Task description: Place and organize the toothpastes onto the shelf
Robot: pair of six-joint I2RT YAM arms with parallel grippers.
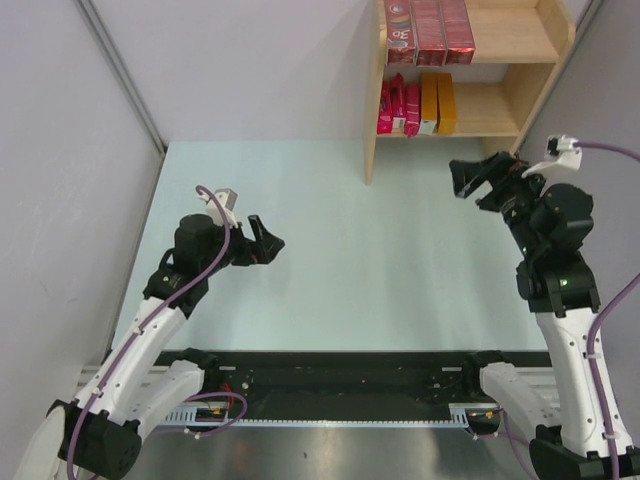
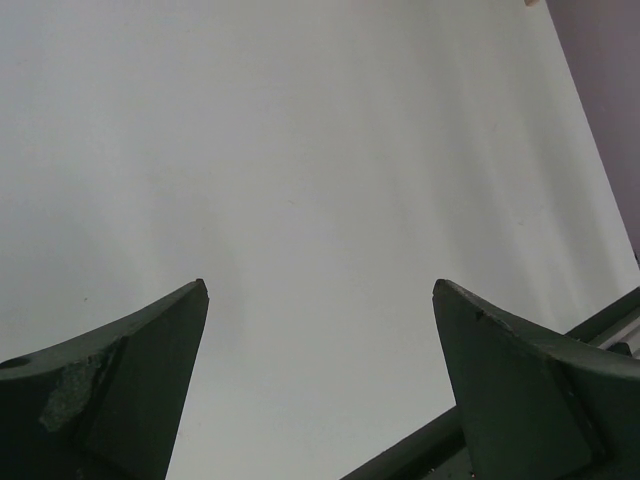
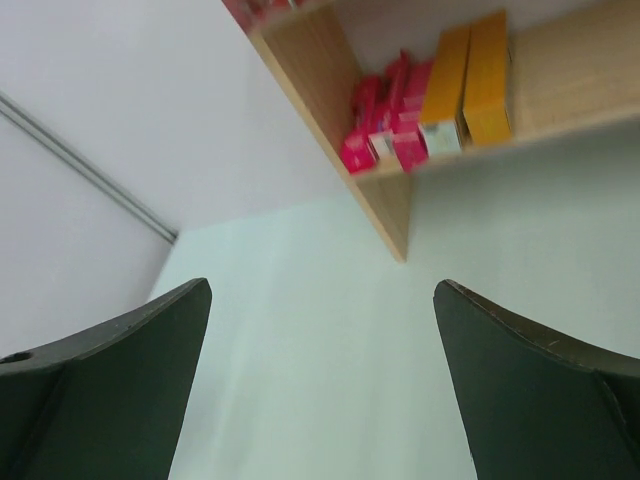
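Pale green matte bench (image 1: pixel 340 250). Lilac-grey wall panels (image 1: pixel 250 60) stand behind and beside it. Black rail (image 1: pixel 350 385) runs along near edge.

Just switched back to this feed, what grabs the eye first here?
The wooden shelf at the far right of the table, already stocked: red cartons on the upper board, pink cartons and orange cartons on the lower. Next, the left end effector and right end effector, both open and empty above the pale surface.

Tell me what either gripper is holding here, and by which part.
Nothing is held. The left gripper and right gripper are both open and empty.
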